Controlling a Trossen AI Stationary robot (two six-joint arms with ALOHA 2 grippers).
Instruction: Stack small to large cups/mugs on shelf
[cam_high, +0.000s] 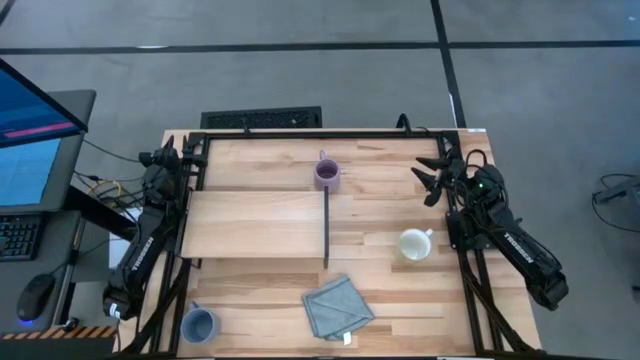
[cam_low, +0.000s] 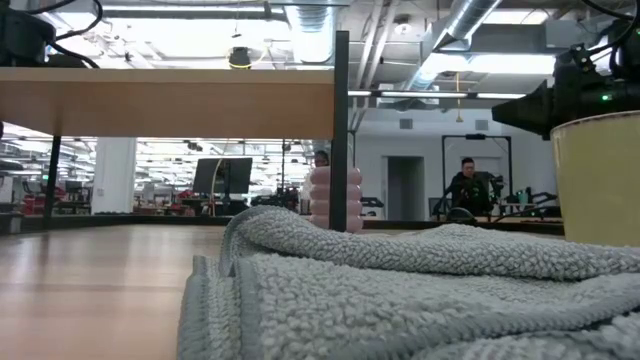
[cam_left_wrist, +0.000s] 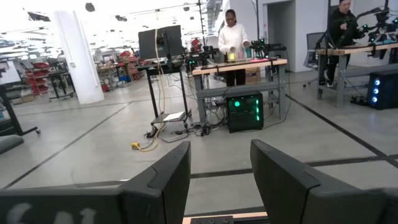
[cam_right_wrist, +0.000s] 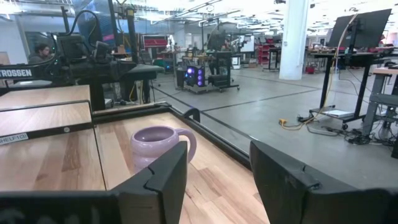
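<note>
Mugs sit apart from both arms: right fingers (cam_right_wrist: 168, 180) spread wide and empty, facing the purple mug (cam_right_wrist: 157, 146) beside the shelf (cam_high: 255, 223); left fingers (cam_left_wrist: 171, 177) spread, empty, at the desk (cam_high: 380, 290) edge.

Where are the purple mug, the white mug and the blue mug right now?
purple mug (cam_high: 326, 174), high view, on its rim and opening.
white mug (cam_high: 413, 245), high view, on the middle of its opening.
blue mug (cam_high: 198, 324), high view, on its opening, near the table's front left corner.
</note>
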